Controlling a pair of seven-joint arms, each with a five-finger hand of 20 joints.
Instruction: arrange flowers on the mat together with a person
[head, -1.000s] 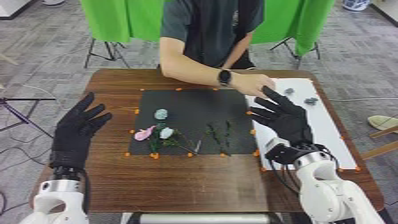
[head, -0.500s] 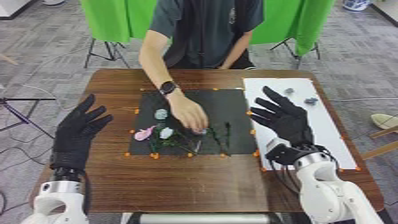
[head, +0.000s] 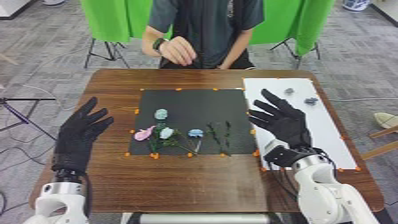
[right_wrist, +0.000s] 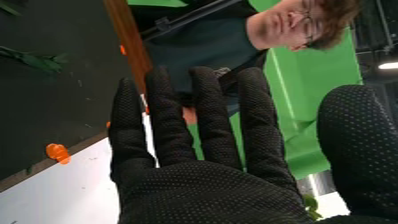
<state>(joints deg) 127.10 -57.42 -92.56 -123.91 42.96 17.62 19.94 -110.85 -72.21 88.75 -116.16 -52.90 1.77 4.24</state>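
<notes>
— Back beyond the table (head: 178, 185) goes the person's hand (head: 177, 51), which was down over the black, flat mat (head: 187, 100); it leaves a small blue flower head (head: 195, 133) uncovered there.

— And nearest us?

— Both robot hands are spread wide and hold nothing: the left robot hand (head: 78, 127) beside the mat, the right robot hand (head: 282, 122) over the smooth white sheet (head: 327, 140). Probably kept to the sides so the person can work between them.

— How are the flowers set?

— On the mat, blue sits at the top of a thin stem, next to a rounded white flower (head: 166, 132) and a pointed pink flower (head: 143, 134). Two slim green leafy stems (head: 220, 137) lie beside them, headless. I'd guess they await blooms.

— Farther off?

— One pale green-blue flower (head: 161, 114), ruffled and oval, then two crumpled grey-blue blooms (head: 300, 96) on the sheet, likely spares for those stems.

— Those gloves?

— Black fabric, finely dotted, perhaps for grip.
</notes>
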